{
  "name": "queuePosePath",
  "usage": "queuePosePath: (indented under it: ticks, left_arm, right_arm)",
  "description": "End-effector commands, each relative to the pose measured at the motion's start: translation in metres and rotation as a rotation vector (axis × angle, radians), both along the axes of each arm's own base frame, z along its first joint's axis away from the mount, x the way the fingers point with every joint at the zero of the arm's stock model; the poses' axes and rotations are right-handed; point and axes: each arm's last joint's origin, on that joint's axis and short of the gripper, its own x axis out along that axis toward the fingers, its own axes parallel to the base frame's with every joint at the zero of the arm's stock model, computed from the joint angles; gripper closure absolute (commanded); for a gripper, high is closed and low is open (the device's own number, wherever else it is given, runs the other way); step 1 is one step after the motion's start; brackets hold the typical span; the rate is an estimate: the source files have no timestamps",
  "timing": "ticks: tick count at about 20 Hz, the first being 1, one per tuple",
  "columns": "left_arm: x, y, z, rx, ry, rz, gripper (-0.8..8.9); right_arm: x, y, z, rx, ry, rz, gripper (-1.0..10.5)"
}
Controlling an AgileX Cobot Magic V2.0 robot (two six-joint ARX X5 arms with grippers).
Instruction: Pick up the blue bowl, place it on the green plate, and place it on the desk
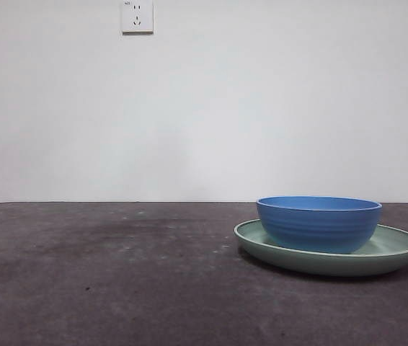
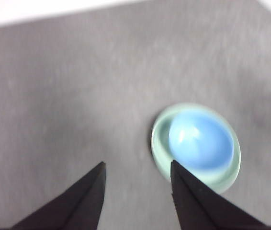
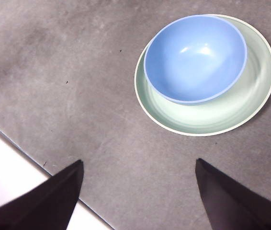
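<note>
The bench point(image 1: 117, 281) is a dark grey-brown, matte, slightly mottled surface spanning the front view, with a white wall point(image 1: 204, 115) behind it and a wall socket point(image 1: 137, 16) high on that wall.

The green plate point(image 1: 398, 249) lies flat on the bench and serves as the reference point. It is pale sage-green, wide and shallow, with a raised rim.

The blue bowl point(image 1: 319, 225) stands upright inside the green plate, resting on its floor. In the right wrist view the bowl point(image 3: 195, 57) sits off-centre, close to one side of the plate's rim point(image 3: 207, 125), leaving a broad crescent of plate floor exposed on the other side. The bowl's interior holds nothing.

The right hand point(image 3: 138, 191) is above the bench, apart from the green plate and touching nothing; its jaws are spread wide with only bench between them.

The left hand point(image 2: 138, 189) is also above the bench, well clear of the plate point(image 2: 160, 143) and bowl point(image 2: 200, 141), which appear small and blurred in its view. Its jaws are parted and hold nothing.

Neither hand appears in the front view.
</note>
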Motion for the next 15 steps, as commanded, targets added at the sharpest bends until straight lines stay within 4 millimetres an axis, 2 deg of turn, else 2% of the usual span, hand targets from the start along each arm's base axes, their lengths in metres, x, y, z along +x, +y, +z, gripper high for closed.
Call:
queuePosePath:
  ticks: [1,6,10,12,15]
  left_arm:
    - [-0.019,0.009,-0.012,-0.014,-0.009,-0.086,5.92]
    - [-0.057,0.024,-0.058,-0.107,0.025,-0.265,5.93]
    - [-0.076,0.032,-0.095,-0.140,0.113,-0.348,5.95]
    - [-0.080,0.033,-0.101,-0.155,0.136,-0.372,5.96]
    - [-0.081,0.033,-0.101,-0.157,0.131,-0.373,5.95]
  right_arm:
    - [0.001,0.000,0.005,0.005,-0.022,0.000,5.7]
    - [0.001,0.000,0.005,0.005,-0.021,0.000,5.7]
    - [0.001,0.000,0.005,0.005,-0.020,0.000,5.7]
    - [0.001,0.000,0.005,0.005,-0.020,0.000,5.7]
    - [0.001,0.000,0.005,0.005,-0.019,0.000,5.7]
